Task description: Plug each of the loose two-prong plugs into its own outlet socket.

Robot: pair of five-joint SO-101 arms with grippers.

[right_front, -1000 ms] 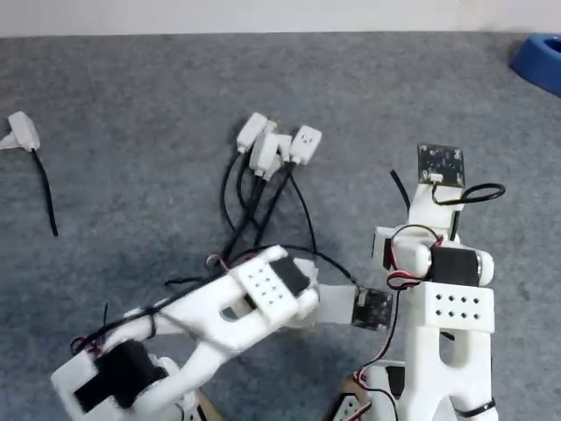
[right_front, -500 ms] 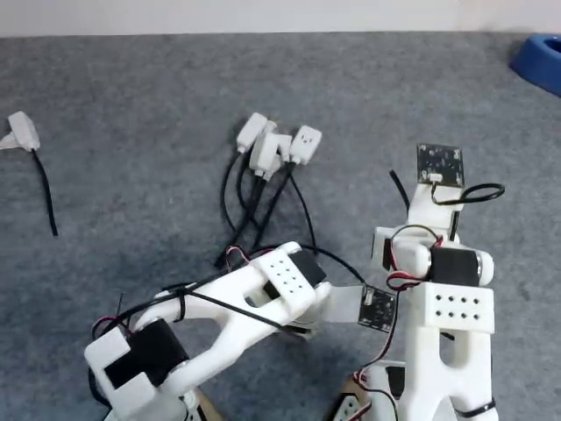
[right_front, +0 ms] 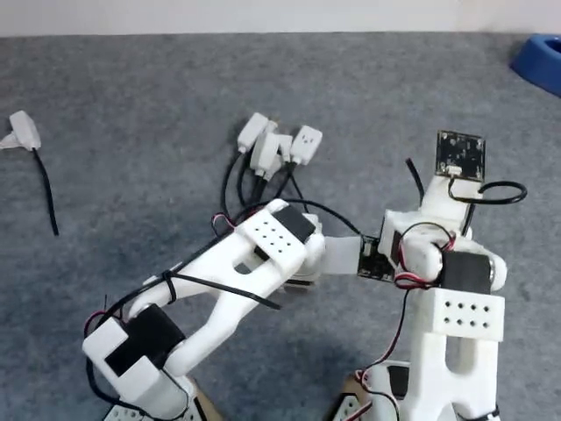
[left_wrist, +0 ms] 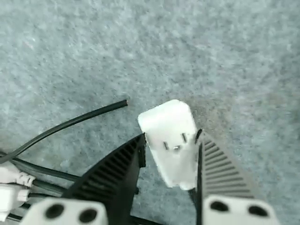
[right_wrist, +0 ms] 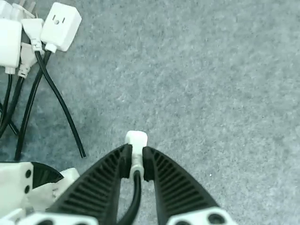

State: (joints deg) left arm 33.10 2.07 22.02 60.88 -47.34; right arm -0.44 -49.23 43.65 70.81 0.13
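Plug one (right_front: 22,132) lies alone far left on the gray tabletop (right_front: 131,88). A bunch of plugs (right_front: 276,145) with black cords (right_front: 252,200) sits in the middle. Next, the left pincer (left_wrist: 171,143) squeezes a white socket (left_wrist: 168,119). The right pincer (right_wrist: 136,152) pinches a small white plug (right_wrist: 136,139).

Soft, even light over the grey bench (right_front: 421,96) in high view, shadow under the left arm (right_front: 232,285) v. weak. Left wrist view: faint dark patch on bench beside the white outlet block (left_wrist: 169,138).
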